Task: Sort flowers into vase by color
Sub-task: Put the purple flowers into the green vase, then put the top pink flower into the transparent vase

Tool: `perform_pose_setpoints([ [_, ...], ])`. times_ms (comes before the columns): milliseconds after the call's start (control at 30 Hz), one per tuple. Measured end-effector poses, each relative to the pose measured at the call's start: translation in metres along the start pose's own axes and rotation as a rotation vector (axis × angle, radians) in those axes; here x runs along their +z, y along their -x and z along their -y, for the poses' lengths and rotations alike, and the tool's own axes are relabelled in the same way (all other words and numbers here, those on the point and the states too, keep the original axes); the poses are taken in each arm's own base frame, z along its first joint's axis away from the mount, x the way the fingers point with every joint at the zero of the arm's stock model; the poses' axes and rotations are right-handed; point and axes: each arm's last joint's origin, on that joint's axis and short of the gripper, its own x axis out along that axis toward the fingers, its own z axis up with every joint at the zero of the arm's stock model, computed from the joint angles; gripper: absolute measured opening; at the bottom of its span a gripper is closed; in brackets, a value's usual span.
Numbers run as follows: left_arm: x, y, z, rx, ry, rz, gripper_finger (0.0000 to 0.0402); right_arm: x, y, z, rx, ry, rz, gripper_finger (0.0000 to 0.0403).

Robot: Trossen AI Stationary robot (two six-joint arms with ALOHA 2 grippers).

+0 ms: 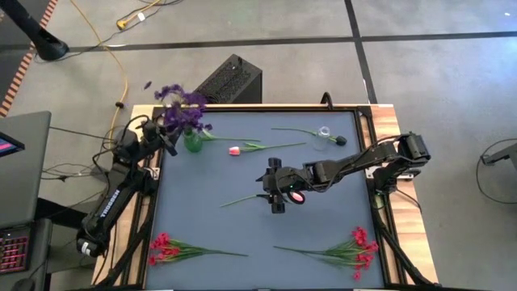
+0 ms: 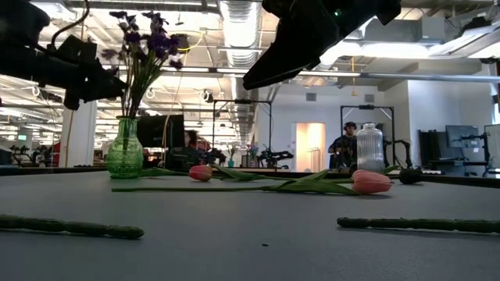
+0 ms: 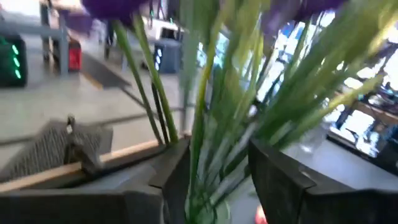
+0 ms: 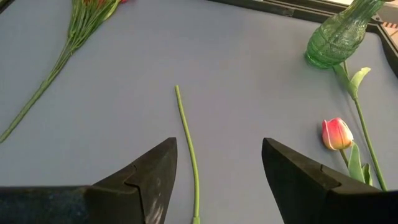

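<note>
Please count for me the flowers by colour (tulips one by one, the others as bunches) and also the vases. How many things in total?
Pink tulips: 2
Dark tulip: 1
Tulip with its bloom hidden: 1
Red bunches: 2
Purple bunch: 1
Vases: 2
Total: 9

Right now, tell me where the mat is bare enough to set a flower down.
Bare mat lies between the two red sprays, and left of the right gripper. Crowded: the far edge, with green vase, pink tulip and clear vase.
</note>
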Motion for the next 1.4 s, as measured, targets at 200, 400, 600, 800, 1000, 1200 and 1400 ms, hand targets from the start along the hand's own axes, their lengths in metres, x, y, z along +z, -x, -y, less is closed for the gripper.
perform_pose_setpoints([
  [200, -0.011, 0.001, -0.002, 0.023, 0.093, -0.102, 0.0173, 0.0, 0.0, 0.0, -0.001, 0.002, 0.0, 0.026],
  [400, -0.017, 0.001, -0.002, -0.015, 0.138, -0.174, 0.0174, 0.0, -0.001, 0.005, -0.011, -0.009, -0.002, 0.026],
  [600, -0.018, 0.002, 0.0, -0.081, 0.143, -0.192, 0.0174, 0.0, -0.001, 0.005, -0.011, -0.009, -0.002, 0.026],
  [800, -0.017, 0.0, 0.0, -0.007, 0.118, -0.171, 0.0173, 0.0, -0.001, 0.005, -0.011, -0.009, -0.002, 0.026],
  [1000, -0.017, 0.0, -0.001, 0.001, 0.11, -0.169, 0.0173, 0.0, -0.001, 0.005, -0.011, -0.009, -0.002, 0.026],
  [1200, -0.018, 0.001, 0.002, -0.07, 0.132, -0.188, 0.0173, 0.0, -0.001, 0.005, -0.011, -0.009, -0.002, 0.026],
  [1400, -0.019, 0.0, 0.006, -0.171, 0.147, -0.214, 0.0173, 0.0, -0.001, 0.005, -0.011, -0.009, -0.002, 0.026],
])
